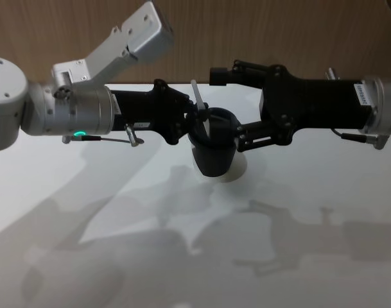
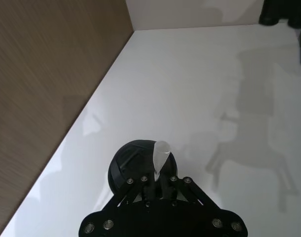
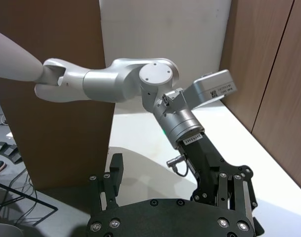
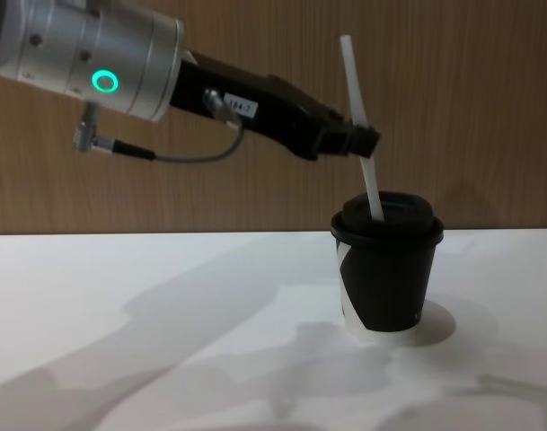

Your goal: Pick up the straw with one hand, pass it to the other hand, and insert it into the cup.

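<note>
We count one straw (image 4: 358, 117), one cup (image 4: 387, 269) and two grippers. In the chest view the cup stands on the white table (image 4: 120, 305) at lower right of the frame, and the straw rises from its domed lid, tilted a little toward the upper left, its lower end touching the lid's top. The left gripper (image 4: 358, 141), on the arm with the silver wrist and green light ring, reaches in from the upper left of that frame and is pinched on the straw at about its middle, above the cup. In the head view this gripper (image 1: 194, 120) comes from the left to the frame's centre, where the cup (image 1: 214, 154) sits; the right gripper (image 1: 241, 137) comes from the right, level, its prongs just beside the cup's rim, and we cannot tell whether they stand wide or narrow. The left wrist view looks down the straw (image 2: 159, 159) onto the lid (image 2: 135, 163). Wood-grain panels stand behind the table.
</note>
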